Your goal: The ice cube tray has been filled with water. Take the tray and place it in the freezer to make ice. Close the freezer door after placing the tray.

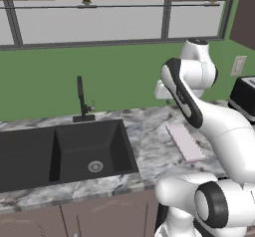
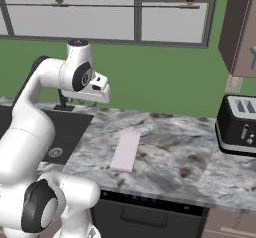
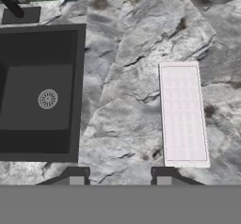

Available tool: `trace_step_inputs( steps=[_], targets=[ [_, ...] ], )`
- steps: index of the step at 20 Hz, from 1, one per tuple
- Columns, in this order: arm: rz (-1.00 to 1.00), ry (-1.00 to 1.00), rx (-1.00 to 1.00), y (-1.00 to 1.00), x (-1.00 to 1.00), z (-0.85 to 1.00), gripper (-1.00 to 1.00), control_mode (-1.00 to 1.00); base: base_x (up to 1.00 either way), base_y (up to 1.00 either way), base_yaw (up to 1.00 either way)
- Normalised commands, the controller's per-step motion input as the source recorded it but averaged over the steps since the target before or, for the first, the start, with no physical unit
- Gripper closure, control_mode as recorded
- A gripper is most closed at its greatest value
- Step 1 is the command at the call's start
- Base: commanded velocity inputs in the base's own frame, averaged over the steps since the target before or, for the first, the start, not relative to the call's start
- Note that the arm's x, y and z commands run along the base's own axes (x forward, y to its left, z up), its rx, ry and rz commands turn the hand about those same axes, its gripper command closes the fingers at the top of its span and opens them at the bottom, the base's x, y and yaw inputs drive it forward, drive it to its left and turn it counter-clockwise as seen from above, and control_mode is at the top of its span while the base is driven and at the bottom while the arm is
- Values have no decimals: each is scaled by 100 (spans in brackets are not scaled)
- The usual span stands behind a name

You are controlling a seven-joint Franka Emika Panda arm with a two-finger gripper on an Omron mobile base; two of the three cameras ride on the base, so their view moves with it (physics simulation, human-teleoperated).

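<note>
Overhead, the open, empty jaws (image 3: 120, 176) hang above a marble counter (image 3: 127, 77) bearing the ice cube tray (image 3: 182, 114), beside a black sink (image 3: 40, 93).

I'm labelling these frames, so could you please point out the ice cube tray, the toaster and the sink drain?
ice cube tray (image 3: 183, 114): hand view, middle of its pale top.
toaster (image 2: 239, 124): right base view, its black front.
sink drain (image 3: 47, 99): hand view, centre of the round grate.

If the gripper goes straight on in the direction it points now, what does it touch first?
Most likely the bare marble counter, between the sink and the ice cube tray. The gripper looks down on that strip; the tray lies a little to one side, so contact with it seems unlikely, though depth is unclear.
</note>
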Motion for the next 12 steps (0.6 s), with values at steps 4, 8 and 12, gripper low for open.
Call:
trace_step_inputs(
  steps=[4,8,12],
  targets=[
    [0,0,0,0,-5,0,-100,-100,0,0,0],
    [0,0,0,-5,-7,-6,-100,-100,0,0,0],
    [-1,0,0,-9,-1,-10,-100,-100,0,0,0]
  ],
)
